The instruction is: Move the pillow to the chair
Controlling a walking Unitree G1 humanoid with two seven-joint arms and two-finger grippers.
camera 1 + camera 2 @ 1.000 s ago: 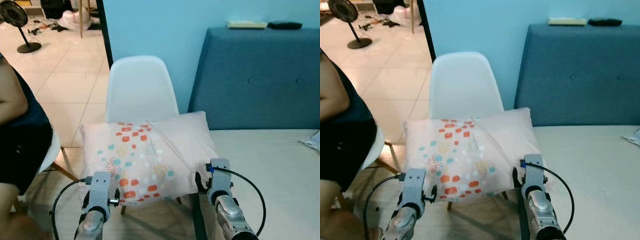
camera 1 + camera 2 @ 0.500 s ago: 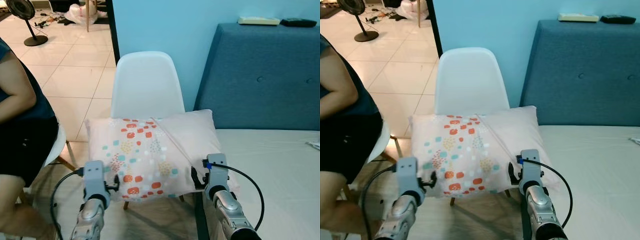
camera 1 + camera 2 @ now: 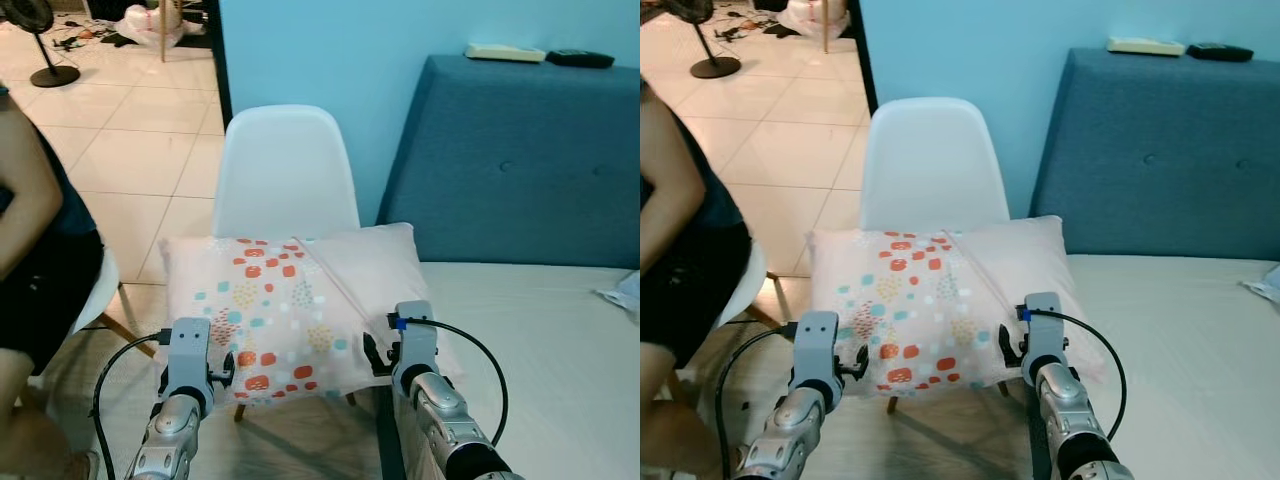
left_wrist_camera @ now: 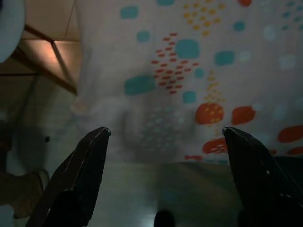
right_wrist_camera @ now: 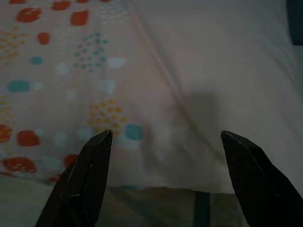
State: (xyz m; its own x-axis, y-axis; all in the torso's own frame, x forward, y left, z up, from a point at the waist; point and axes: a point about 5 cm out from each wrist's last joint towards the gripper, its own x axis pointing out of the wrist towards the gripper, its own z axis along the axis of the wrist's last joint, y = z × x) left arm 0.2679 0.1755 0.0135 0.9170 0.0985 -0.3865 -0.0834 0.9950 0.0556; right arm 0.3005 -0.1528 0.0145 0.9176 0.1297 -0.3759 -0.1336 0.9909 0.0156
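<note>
pillow [image 3: 290, 305] — lies on the white chair [image 3: 283, 170] seat, one corner over the bed [image 3: 540, 340] edge | soft, light, floppy — best pinched at its near edge | left hand [image 4: 163, 156] wide, nothing in it | right hand [image 5: 163, 158] wide, nothing in it

A home bedroom: a bed [image 3: 530, 330] with blue padded headboard [image 3: 510, 160], tiled floor [image 3: 130, 160] beyond.
</note>
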